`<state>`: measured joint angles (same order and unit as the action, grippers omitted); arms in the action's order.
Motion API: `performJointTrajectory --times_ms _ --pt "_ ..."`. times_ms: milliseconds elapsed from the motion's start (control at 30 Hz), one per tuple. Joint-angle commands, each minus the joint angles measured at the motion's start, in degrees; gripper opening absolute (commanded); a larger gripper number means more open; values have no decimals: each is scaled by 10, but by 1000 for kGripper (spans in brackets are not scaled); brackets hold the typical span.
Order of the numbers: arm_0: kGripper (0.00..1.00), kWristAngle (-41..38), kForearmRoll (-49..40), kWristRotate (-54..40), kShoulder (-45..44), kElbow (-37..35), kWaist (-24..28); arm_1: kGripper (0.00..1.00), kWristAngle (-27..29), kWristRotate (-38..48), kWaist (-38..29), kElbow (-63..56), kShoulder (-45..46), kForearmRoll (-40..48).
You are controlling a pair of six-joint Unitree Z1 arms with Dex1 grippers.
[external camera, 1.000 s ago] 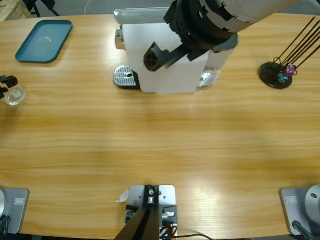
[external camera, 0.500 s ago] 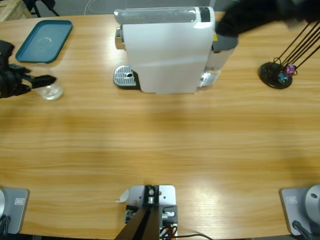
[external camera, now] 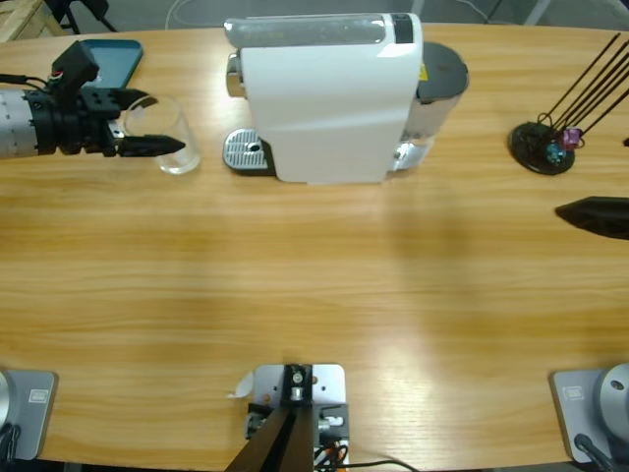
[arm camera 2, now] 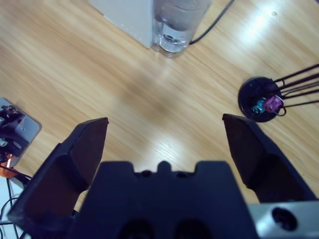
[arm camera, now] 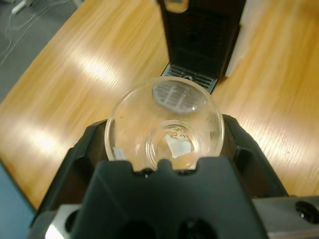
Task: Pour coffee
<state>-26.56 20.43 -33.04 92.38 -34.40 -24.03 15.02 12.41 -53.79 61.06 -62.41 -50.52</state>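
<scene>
My left gripper (external camera: 157,123) comes in from the left edge, shut on a clear glass (external camera: 178,157) held just left of the coffee machine's drip tray (external camera: 246,150). In the left wrist view the glass (arm camera: 164,99) sits between both jaws with the drip tray (arm camera: 192,79) right ahead. No amber coffee shows in the glass. The white coffee machine (external camera: 324,98) stands at the back middle. My right gripper (arm camera 2: 164,134) is open over bare wood, with one of its fingertips (external camera: 590,213) poking in at the right edge.
A teal tray (external camera: 108,54) lies at the back left, behind the left arm. A black capsule stand (external camera: 541,147) with blue and purple capsules is at the back right. The machine's water tank (arm camera 2: 177,25) and a cable show ahead of the right gripper.
The left arm has carried the glass rightward from the far left edge to just beside the drip tray. The right arm has swung off the machine to the right edge.
</scene>
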Motion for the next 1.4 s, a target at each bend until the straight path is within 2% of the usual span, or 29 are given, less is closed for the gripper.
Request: performJointTrajectory --times_ms 33,167,300,667,1200,1233,1267,1300,1400 --pt "0 -34 70 -31 101 -20 6 1000 -32 -35 47 -24 22 3" --pt "0 -55 119 -24 143 -23 0 1000 -33 -35 47 -16 25 -5" --pt "0 -54 129 -17 150 -35 -13 1000 -32 -34 47 -12 22 -4" --pt "0 -56 139 -7 193 -58 -46 1000 -32 -32 47 -14 11 5" --pt "0 -45 140 7 211 -79 -75 1000 -34 -31 47 -12 12 5" --pt "371 -41 141 10 211 -79 -78 1000 -34 -31 47 -12 11 5" --pt "901 -43 141 11 211 -79 -79 1000 -34 -30 47 -12 11 5" --pt "979 -45 141 12 211 -79 -80 1000 -34 -30 47 -12 11 5" --pt "1000 -44 142 17 211 -77 -81 1000 -35 -30 47 -12 10 5"
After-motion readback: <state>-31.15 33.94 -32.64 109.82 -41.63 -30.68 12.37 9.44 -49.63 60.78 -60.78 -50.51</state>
